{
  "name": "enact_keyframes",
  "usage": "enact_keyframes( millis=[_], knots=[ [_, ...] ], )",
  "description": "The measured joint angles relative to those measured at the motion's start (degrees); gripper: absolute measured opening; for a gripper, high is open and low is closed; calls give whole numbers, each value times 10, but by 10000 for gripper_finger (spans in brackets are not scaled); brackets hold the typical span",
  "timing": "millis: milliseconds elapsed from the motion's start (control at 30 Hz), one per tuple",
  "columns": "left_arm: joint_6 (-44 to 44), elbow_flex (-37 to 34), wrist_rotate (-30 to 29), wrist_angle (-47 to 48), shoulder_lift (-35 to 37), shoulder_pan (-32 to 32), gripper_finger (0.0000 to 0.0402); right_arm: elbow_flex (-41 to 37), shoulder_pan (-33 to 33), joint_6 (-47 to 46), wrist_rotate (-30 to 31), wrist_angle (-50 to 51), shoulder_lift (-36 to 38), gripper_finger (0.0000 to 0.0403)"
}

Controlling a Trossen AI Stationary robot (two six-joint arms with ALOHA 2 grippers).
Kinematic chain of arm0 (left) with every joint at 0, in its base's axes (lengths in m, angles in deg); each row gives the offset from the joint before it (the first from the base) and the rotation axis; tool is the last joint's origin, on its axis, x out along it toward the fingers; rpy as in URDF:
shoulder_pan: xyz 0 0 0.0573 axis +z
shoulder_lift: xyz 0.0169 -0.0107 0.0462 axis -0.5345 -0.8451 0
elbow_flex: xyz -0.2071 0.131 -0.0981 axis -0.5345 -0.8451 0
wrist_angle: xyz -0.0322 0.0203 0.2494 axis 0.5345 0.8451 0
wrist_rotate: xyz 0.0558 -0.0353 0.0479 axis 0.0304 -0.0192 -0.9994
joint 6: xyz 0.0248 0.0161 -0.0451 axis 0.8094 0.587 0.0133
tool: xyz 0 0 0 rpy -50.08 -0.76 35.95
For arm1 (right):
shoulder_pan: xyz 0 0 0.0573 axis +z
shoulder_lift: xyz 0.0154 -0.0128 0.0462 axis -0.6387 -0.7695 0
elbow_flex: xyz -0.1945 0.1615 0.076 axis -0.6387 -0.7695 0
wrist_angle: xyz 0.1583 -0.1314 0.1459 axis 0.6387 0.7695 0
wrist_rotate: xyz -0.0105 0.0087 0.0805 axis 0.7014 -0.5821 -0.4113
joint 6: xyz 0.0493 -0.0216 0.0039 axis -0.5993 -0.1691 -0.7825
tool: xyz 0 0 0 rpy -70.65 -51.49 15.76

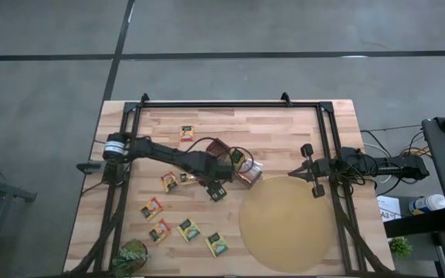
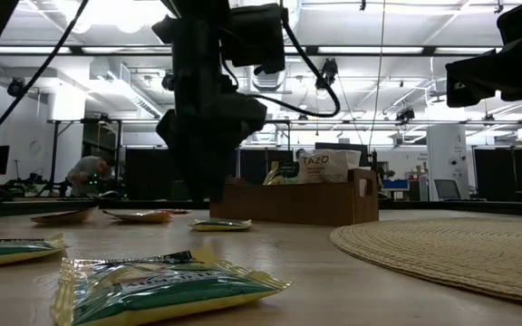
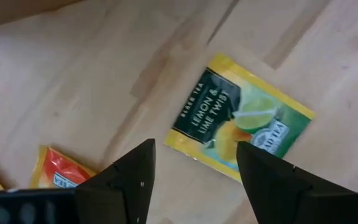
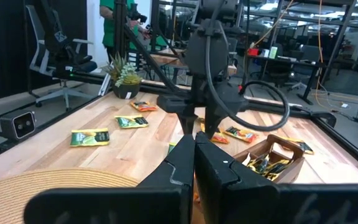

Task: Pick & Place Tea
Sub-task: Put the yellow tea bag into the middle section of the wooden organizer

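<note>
Pale wood planks formed the counter (image 1: 284, 127), where flat, glossy square tea sachets (image 1: 189, 229) lay scattered across the lower left of the high view, one (image 1: 186, 133) near the upper edge. At frame centre the left tool (image 1: 216, 192) hung with fingers apart over a green-yellow sachet (image 3: 240, 117), not touching it. A brown oblong box (image 1: 234, 162) stood just beside it. The right tool (image 1: 313, 170), fingers together, waited above the round woven mat's (image 1: 288, 224) upper rim.
</note>
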Motion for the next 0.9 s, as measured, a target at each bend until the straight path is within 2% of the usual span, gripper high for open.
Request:
enact_keyframes(
  millis=[267,900],
  knots=[
    [7,1,0,20,-8,1,218,0,0,0,0,0,0,8],
    [67,-9,-12,-28,-9,-1,218,0,0,0,0,0,0,8]
  ],
)
